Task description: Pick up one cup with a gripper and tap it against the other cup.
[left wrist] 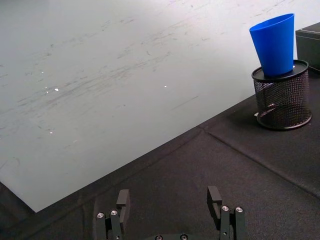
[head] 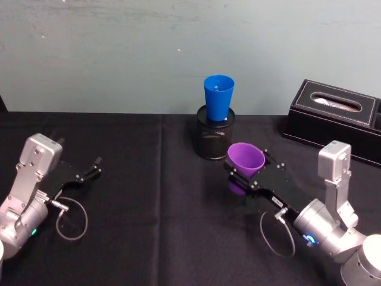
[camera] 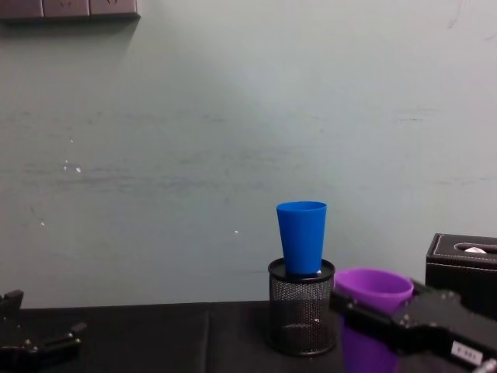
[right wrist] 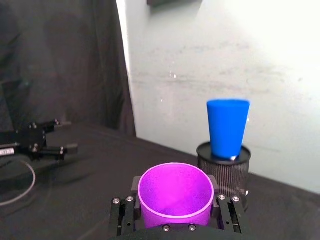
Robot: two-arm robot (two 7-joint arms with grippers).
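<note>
Chest view shows the right gripper [camera: 371, 307] clamped around the purple cup [camera: 374, 286], its white label [camera: 466, 352] unreadable; left gripper [camera: 44, 317] rests spread

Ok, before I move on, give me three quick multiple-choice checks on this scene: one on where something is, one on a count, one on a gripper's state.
1. Where is the blue cup relative to the black mesh holder?
A) beside it
B) behind it
C) standing upright in its top

2. How many cups are there?
A) one
B) two
C) three

3. What is the right gripper doing?
A) shut on the purple cup
B) open with nothing in it
C) shut on the blue cup

Answers:
1 C: in the chest view the blue cup's base sits inside the holder's rim.
2 B: there is one blue cup and one purple cup.
3 A: in the right wrist view its jaws press on both sides of the purple cup. The left gripper is open, off to the left.
</note>
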